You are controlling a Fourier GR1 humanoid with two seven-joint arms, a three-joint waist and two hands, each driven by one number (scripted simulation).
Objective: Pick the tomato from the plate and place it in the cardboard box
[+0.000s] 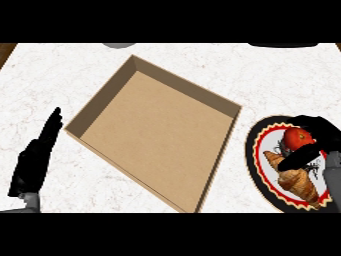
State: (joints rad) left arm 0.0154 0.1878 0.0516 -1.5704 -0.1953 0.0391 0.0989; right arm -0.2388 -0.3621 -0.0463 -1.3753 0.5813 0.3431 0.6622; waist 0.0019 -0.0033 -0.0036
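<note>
Left robot hand (34, 162): released, fingers straight and pointing up, near the left edge of the white marble worktop (47, 80), just beside the box
Cardboard box (158, 130): open-topped, set at an angle mid-worktop
Plate (256, 150): dark-rimmed, just right of the box
Croissant (297, 180): on the plate's lower part
Tomato (296, 138): red, at the plate's upper part, above the croissant
Right robot hand (334, 136): reaching around the tomato, fingers still open above and behind it, thumb beneath it

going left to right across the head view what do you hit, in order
left hand → cardboard box → plate. The tomato, the croissant and the right hand reaching round the tomato all overlap over the plate, so they are left unordered.
</note>
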